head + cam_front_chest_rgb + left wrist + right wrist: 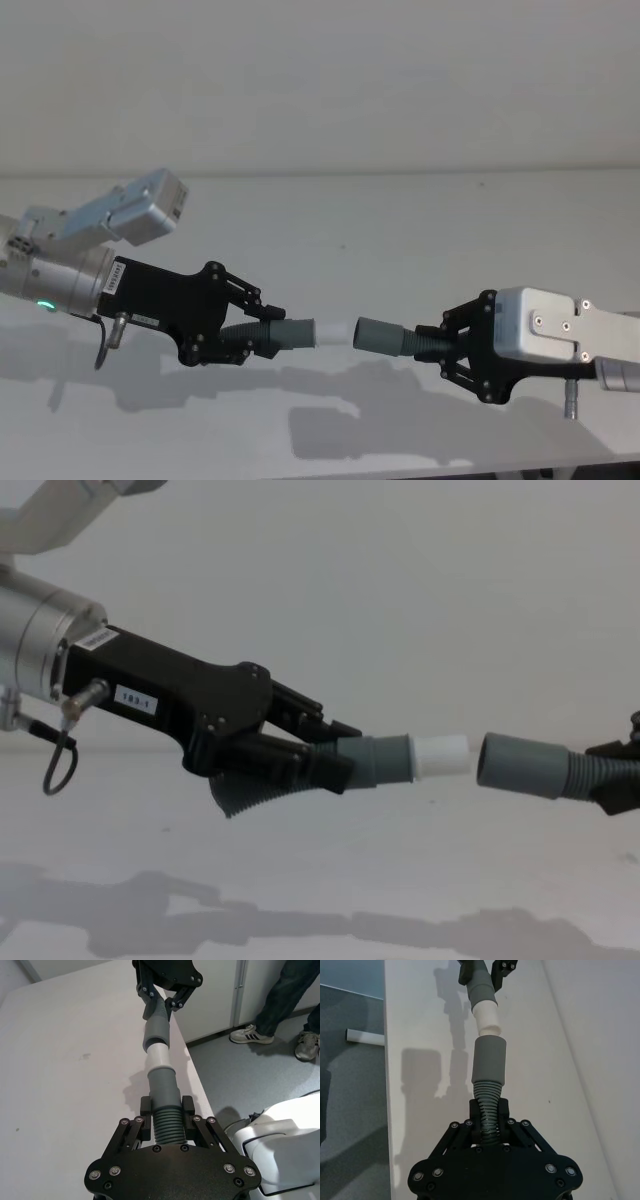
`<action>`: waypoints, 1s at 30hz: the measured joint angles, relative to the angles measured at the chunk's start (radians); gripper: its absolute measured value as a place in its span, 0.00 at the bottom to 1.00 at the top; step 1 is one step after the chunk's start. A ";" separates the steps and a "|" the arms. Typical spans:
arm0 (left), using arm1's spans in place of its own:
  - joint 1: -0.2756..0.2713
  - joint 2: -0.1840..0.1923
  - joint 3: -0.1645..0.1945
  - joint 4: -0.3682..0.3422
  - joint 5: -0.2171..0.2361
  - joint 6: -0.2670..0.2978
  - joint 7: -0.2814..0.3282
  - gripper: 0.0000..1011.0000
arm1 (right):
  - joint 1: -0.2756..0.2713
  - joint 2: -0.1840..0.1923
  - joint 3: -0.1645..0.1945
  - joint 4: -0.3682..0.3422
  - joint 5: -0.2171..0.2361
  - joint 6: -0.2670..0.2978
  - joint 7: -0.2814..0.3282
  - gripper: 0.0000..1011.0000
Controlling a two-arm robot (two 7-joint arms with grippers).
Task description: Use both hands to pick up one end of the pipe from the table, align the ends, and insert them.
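Observation:
Both pipe pieces hang in the air above the white table [350, 230], end to end. My left gripper [245, 325] is shut on the ribbed part of the curved grey piece [375, 760], whose white tip [442, 756] points right. My right gripper [440, 345] is shut on the ribbed part of the other piece [486, 1092], whose wide grey cuff [515, 764] faces the tip. A small gap separates tip and cuff, and they are roughly in line. The left wrist view has the left gripper [167, 1110], the tip [160, 1057] and the right gripper [162, 1002] in a row.
The table's near edge [195, 1075] runs close under the pipe, with grey floor beyond it. My white body [280, 1145] sits below that edge. A white bar [365, 1037] lies on the floor off the table's side.

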 joint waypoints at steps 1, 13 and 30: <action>-0.003 -0.002 0.003 0.003 0.002 -0.003 -0.002 0.32 | 0.001 0.002 0.000 -0.001 0.002 0.000 0.001 0.17; -0.021 -0.016 0.022 0.023 0.008 -0.019 -0.008 0.32 | 0.001 0.013 -0.001 -0.008 0.014 -0.005 0.004 0.17; -0.029 -0.019 0.030 0.032 -0.002 -0.027 0.002 0.32 | -0.001 0.017 -0.010 -0.014 0.012 -0.004 0.008 0.17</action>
